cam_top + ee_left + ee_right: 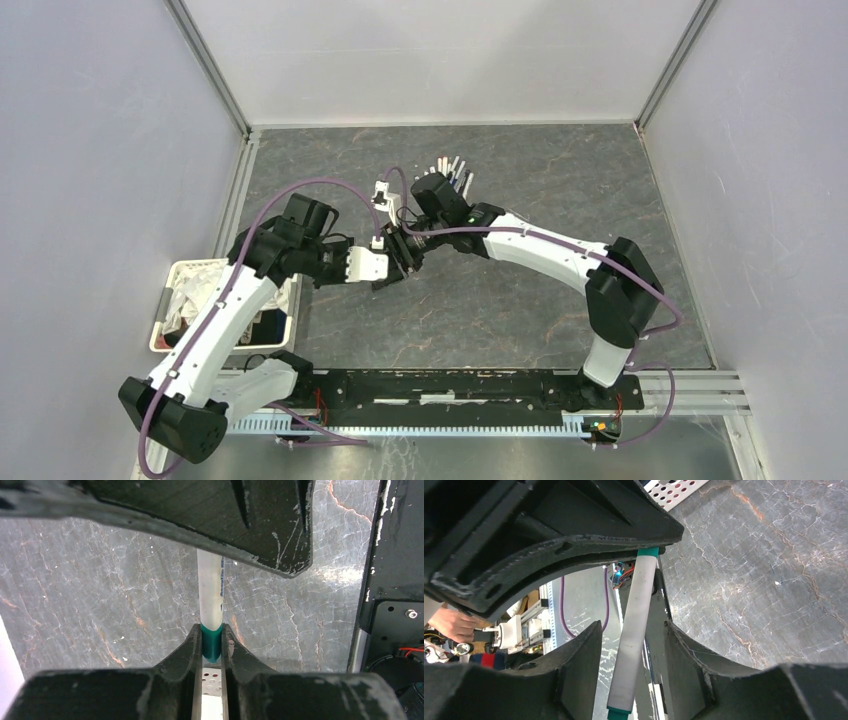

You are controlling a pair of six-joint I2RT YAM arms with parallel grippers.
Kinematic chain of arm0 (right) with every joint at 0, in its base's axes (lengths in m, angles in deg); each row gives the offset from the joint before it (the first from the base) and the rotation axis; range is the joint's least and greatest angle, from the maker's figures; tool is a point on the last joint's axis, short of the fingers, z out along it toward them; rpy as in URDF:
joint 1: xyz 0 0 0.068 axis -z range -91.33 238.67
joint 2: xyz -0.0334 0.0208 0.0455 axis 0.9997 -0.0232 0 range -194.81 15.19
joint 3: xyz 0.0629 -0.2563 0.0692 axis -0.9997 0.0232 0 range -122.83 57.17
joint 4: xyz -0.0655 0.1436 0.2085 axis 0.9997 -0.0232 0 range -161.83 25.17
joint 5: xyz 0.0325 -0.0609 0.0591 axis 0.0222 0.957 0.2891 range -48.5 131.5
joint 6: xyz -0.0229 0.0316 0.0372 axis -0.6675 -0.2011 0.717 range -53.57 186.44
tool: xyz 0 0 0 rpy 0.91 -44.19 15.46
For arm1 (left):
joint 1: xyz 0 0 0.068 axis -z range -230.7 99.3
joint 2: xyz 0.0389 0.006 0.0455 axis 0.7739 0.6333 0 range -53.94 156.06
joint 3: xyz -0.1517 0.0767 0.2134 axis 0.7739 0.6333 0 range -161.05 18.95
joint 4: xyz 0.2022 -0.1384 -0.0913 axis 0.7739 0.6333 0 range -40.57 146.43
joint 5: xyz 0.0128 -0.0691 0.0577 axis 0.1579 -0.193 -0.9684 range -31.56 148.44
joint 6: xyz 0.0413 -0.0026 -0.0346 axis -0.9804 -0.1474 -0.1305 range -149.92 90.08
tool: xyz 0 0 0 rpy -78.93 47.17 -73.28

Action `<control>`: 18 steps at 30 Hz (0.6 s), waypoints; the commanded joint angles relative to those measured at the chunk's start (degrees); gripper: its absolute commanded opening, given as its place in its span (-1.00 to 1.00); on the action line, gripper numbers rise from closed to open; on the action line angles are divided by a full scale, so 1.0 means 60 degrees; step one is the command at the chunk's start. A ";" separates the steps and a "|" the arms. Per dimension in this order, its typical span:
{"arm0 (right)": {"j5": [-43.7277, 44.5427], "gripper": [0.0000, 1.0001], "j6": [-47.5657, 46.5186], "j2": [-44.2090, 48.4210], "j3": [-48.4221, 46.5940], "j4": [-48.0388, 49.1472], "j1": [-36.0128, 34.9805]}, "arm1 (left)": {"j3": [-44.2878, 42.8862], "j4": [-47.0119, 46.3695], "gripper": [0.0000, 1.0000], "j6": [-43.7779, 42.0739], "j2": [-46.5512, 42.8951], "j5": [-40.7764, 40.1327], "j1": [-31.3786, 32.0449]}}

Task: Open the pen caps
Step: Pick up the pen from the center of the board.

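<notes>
- The left gripper (211, 632) is clamped narrow on one teal end (211, 645) of a pen (210, 587); the white barrel runs straight out from its fingertips, held clear above the table (100, 580).
- The right gripper (631, 630) straddles that same barrel (640, 595) with its jaws standing apart — a gap shows on each side, so nothing is gripped there yet.
- The pen's long axis runs along the gap between the right fingers, not across it, with a teal tip (647, 552) at the far end and another at the near edge.
- I cannot tell which teal end is the cap; I judge the pull must go along the barrel, the two arms drawing apart.
- From above, both claws meet nose to nose at mid-table (395, 258), equally near.
- The surface is dark and marbled, with bare room around the meeting point.
- Further back lies a bundle of other pens (455, 170); a white basket (190, 265) sits far left, with pale walls (440, 50) beyond.
</notes>
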State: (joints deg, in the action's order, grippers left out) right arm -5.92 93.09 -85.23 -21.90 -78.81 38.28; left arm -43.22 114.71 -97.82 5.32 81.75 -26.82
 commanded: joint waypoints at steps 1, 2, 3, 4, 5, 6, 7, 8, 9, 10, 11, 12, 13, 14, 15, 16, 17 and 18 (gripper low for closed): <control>-0.0351 0.01 -0.0062 -0.0052 -0.0186 0.0364 -0.0054 | -0.0463 0.0133 -0.95 -0.0654 -0.0166 -0.0062 0.0076; -0.0400 -0.04 0.0013 -0.0063 -0.0157 0.0487 -0.0069 | -0.0463 0.0134 -0.95 -0.0652 -0.0166 -0.0029 0.0089; -0.0438 -0.11 0.0133 -0.0091 -0.0125 0.0690 -0.0079 | -0.0452 0.0125 -0.95 -0.0651 -0.0167 0.0016 0.0108; -0.0461 -0.19 0.0218 -0.0127 -0.0136 0.0790 -0.0076 | -0.0449 0.0168 -0.95 -0.0671 -0.0159 0.0067 0.0127; -0.0483 -0.26 0.0304 -0.0170 -0.0163 0.0909 -0.0072 | -0.0449 0.0226 -0.95 -0.0703 -0.0159 0.0114 0.0146; -0.0528 -0.33 0.0361 -0.0227 -0.0191 0.1038 -0.0079 | -0.0449 0.0294 -0.95 -0.0748 -0.0141 0.0165 0.0171; -0.0587 -0.37 0.0384 -0.0268 -0.0232 0.1129 -0.0094 | -0.0456 0.0367 -0.95 -0.0797 -0.0137 0.0217 0.0186; -0.0620 -0.40 0.0399 -0.0307 -0.0254 0.1203 -0.0111 | -0.0462 0.0485 -0.95 -0.0867 -0.0136 0.0295 0.0207; -0.0657 -0.46 0.0417 -0.0352 -0.0268 0.1259 -0.0112 | -0.0463 0.0599 -0.96 -0.0957 -0.0147 0.0349 0.0229; -0.0691 -0.58 0.0408 -0.0391 -0.0281 0.1302 -0.0125 | -0.0463 0.0676 -0.95 -0.1039 -0.0161 0.0365 0.0252; -0.0688 -0.77 0.0368 -0.0416 -0.0284 0.1278 -0.0127 | -0.0452 0.0705 -0.95 -0.1098 -0.0189 0.0382 0.0264; -0.0656 -0.93 0.0318 -0.0409 -0.0249 0.1230 -0.0127 | -0.0449 0.0720 -0.95 -0.1103 -0.0214 0.0395 0.0275; -0.0639 -1.00 0.0210 -0.0363 -0.0182 0.1171 -0.0125 | -0.0480 0.0722 -0.86 -0.1050 -0.0236 0.0424 0.0282; -0.0651 -1.00 0.0130 -0.0240 -0.0043 0.1163 -0.0119 | -0.0529 0.0722 -0.57 -0.0908 -0.0227 0.0453 0.0283; -0.0652 -1.00 0.0020 -0.0113 0.0125 0.1180 -0.0124 | -0.0603 0.0744 -0.23 -0.0713 -0.0217 0.0528 0.0283; -0.0652 -1.00 -0.0080 0.0043 0.0329 0.1205 -0.0114 | -0.0688 0.0817 0.00 -0.0542 -0.0165 0.0603 0.0283; -0.0652 -1.00 -0.0181 0.0210 0.0555 0.1234 -0.0105 | -0.0753 0.0899 0.05 -0.0385 -0.0136 0.0706 0.0277; -0.0652 -1.00 -0.0269 0.0427 0.0816 0.1292 -0.0070 | -0.0800 0.0937 0.12 -0.0155 -0.0096 0.0829 0.0269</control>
State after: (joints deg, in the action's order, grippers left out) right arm -8.30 94.49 -87.41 -20.83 -74.85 37.88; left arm -44.60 118.60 -100.24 4.78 81.99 -25.71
